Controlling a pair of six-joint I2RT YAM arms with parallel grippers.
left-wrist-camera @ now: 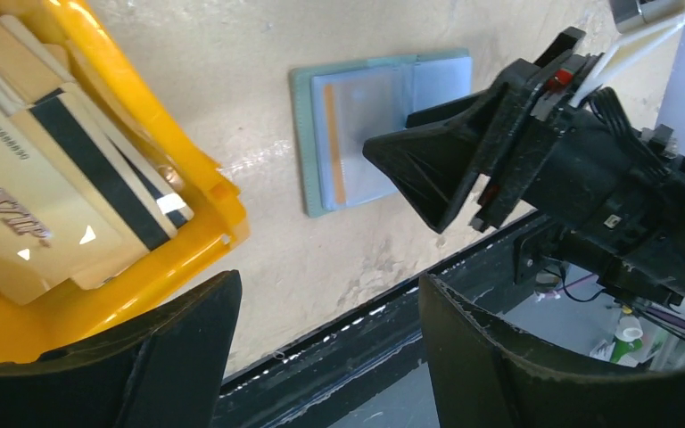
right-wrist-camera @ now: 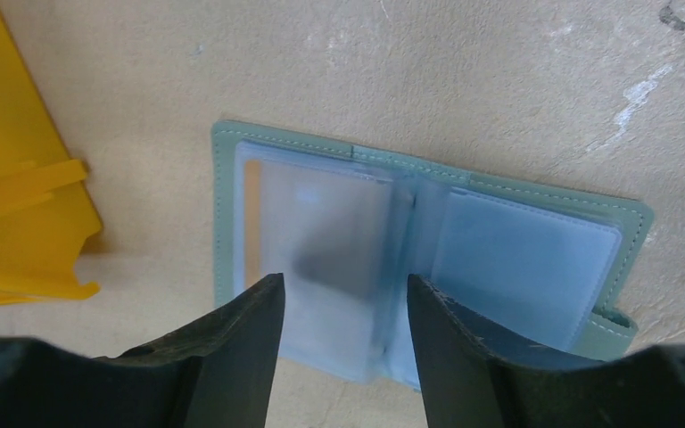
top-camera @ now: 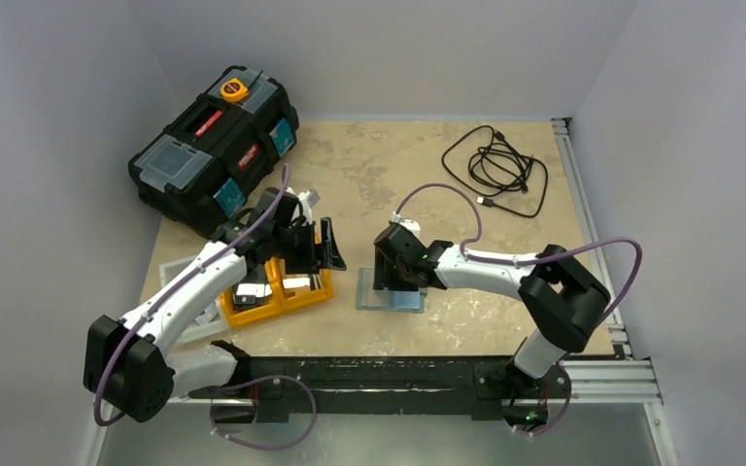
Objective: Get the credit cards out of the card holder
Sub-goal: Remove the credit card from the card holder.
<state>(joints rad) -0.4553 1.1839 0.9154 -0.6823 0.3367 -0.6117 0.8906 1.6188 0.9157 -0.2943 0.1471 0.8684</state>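
Hovering directly above the open card holder [right-wrist-camera: 348,223]: right gripper [right-wrist-camera: 343,283], fingers partly spread, pinching nothing, straddling the near edge of its clear sleeve. The holder lies flat on the table between the arms, long axis crosswise to that gripper. Left gripper [left-wrist-camera: 330,285] is spread and empty beside the orange tray [left-wrist-camera: 205,192] of credit cards [left-wrist-camera: 45,205]. Right arm nearer.

The top camera sits high behind the arm bases and looks down on the whole table [top-camera: 398,165] from far. The left wrist camera looks from low and near, across the orange tray [left-wrist-camera: 223,223] toward the card holder [left-wrist-camera: 357,125]. The right wrist camera faces down, very close above this same holder, which all three views share.
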